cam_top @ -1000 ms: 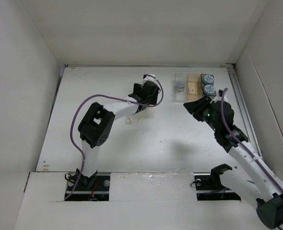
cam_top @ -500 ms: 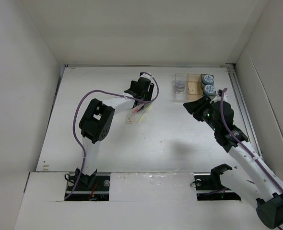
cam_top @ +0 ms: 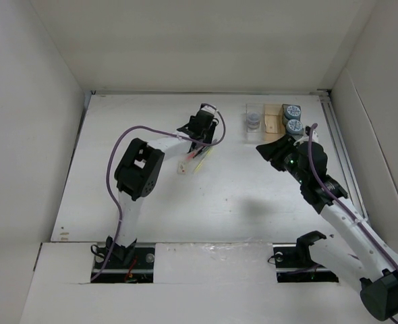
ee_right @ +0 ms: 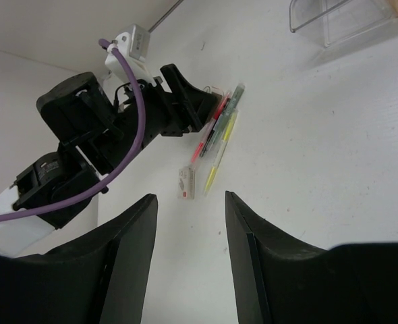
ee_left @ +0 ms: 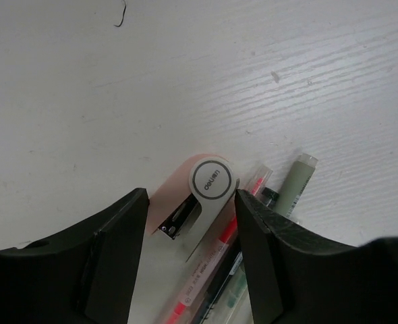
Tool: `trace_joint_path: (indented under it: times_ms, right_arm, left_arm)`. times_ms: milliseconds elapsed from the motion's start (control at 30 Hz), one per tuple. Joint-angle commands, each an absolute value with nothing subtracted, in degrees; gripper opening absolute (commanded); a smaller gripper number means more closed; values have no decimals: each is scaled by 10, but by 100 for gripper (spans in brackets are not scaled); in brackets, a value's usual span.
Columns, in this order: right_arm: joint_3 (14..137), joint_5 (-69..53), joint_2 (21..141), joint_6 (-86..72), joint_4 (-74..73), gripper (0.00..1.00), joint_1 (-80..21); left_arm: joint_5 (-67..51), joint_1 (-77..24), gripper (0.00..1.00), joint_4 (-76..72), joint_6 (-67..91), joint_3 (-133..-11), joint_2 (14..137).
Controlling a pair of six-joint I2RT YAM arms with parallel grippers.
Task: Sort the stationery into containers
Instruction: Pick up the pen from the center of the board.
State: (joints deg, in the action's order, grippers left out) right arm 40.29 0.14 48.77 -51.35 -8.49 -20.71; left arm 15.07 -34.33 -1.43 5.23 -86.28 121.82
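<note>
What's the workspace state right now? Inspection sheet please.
Surface: white table, faintly grained.
Job's things: pens loose in a bundle; beige block beside them; pink-white Deli item by the pen ends; organiser holds a pot in the clear section, two rolls in the dark one.
Clutter: small dark squiggle.
Grippers: left gripper jaws open astride the Deli item; right gripper jaws open, empty.
Cables: purple cable loops off the left arm; another on the right.
Surroundings: white enclosure walls.

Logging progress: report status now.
Left gripper open over pens, nothing held. Right gripper open, empty, near tray. Pens unsorted on table. Beige block beside pens.
</note>
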Motion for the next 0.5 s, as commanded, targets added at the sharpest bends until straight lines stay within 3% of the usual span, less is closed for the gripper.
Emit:
trace_joint_path:
  times_ms: [0, 233, 333, 467]
  right_arm:
    - [403, -4, 485, -509, -53, 51, -209]
    - [403, -4, 485, -509, -53, 51, -209]
    - [403, -4, 485, -509, -53, 51, -209]
    - [403, -4, 485, -509, -53, 51, -209]
  left_arm:
    - [158, -343, 50, -3, 46, -882, 1225]
    - [174, -343, 51, -3, 51, -882, 1237]
    - [180, -343, 39, -3, 51, -882, 1237]
    - [185, -343, 36, -3, 56, -882, 1237]
